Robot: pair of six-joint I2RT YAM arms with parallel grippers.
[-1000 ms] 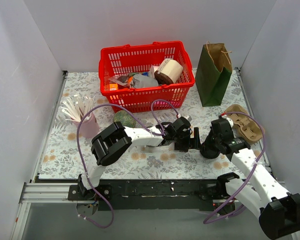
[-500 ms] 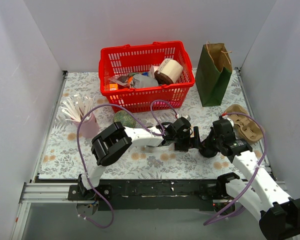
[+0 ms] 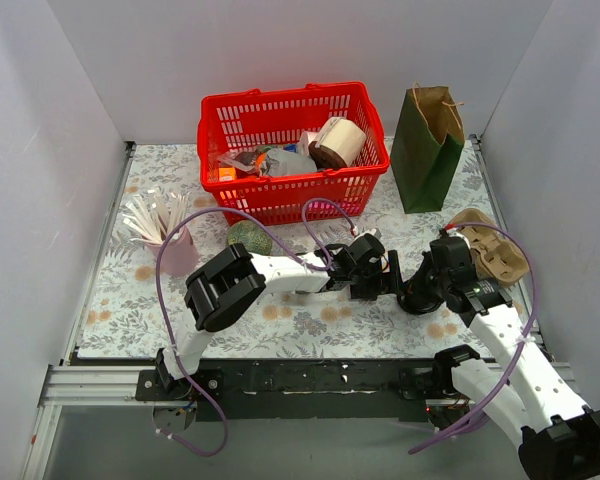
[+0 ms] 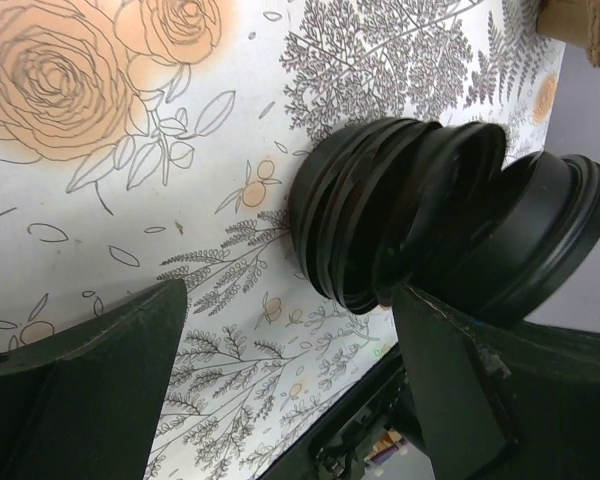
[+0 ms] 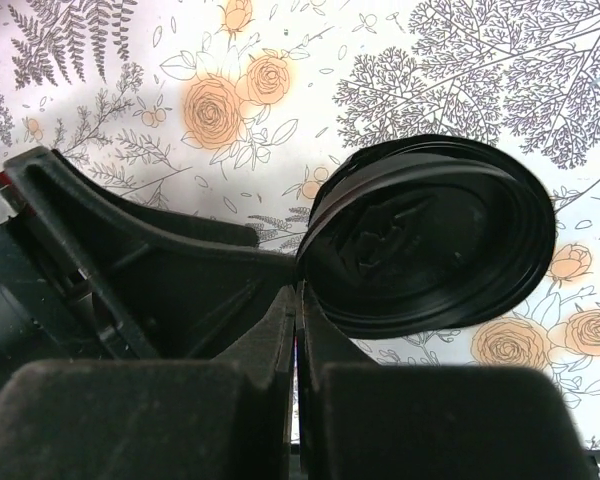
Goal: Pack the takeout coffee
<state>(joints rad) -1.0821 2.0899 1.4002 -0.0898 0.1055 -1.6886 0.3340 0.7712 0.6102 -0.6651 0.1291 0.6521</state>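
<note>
Left claw (image 4: 290,290) gapes just short of the tipped cup (image 4: 380,210); right claw (image 5: 297,300) pinches its lid (image 5: 430,235) edge.

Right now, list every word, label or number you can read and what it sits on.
No text can be read.
The lid: raised marks in the middle, too faint to read.
The packets in the red basket: print too small.
The green bag: no print shows.

You worked on a table (image 3: 120,290) with a floral-printed top, boxed in by plain pale walls (image 3: 280,45) on three sides, under soft, even light.
</note>
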